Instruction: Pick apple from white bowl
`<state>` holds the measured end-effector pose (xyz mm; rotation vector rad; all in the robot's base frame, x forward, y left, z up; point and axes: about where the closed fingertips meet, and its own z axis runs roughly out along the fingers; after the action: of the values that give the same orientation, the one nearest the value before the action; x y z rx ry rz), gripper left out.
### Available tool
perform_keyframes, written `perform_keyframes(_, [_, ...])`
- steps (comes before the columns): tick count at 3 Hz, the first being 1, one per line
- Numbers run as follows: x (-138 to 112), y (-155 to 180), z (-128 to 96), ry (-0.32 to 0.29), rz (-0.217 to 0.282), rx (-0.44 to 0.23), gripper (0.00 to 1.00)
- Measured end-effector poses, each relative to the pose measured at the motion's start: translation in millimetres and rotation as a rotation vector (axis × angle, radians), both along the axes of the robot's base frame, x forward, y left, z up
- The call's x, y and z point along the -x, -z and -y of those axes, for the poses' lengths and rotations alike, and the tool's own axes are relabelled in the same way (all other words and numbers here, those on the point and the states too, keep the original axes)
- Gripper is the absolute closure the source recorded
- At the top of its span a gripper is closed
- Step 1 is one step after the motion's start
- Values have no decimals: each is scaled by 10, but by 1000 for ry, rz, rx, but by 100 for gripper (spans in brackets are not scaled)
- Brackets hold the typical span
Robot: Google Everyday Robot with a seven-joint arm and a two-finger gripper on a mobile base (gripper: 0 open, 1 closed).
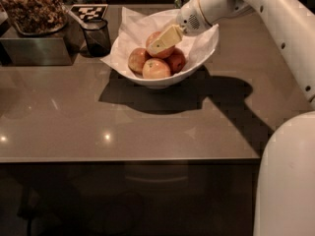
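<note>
Reach explained the arm's slant: it came in from the right, over the far rim of the white bowl [162, 81], so that the gripper [164, 39] could drop onto the pile from above instead of pushing in from the side. The gripper lay against the top of the apple [167, 52], the orange-red one sitting highest and furthest back in the heap. I could not tell whether it was clamped on the apple or merely set over it.

The apple rested on the others, which is probably why it was the one addressed, since nothing lay over it. A paler yellow-pink apple [156, 69] sat in front of it, a reddish apple [137, 59] to its left, and a smaller dark red apple [176, 61] to its right, all touching.

White paper [130, 27] lined the bowl and rose past its rim at the back left. The bowl stood on the table [147, 127], and a small dark cup [96, 36] stood just beside it on the left. That side looked too tight for an approach, while the open table to the right gave the arm room.
</note>
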<state>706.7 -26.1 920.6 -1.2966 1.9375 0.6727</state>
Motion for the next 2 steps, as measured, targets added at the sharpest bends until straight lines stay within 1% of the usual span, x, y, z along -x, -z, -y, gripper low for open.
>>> perform_keyframes(1, [2, -37, -1, 0, 0, 0, 62])
perform_keyframes(2, [7, -51, -11, -1, -3, 2, 85])
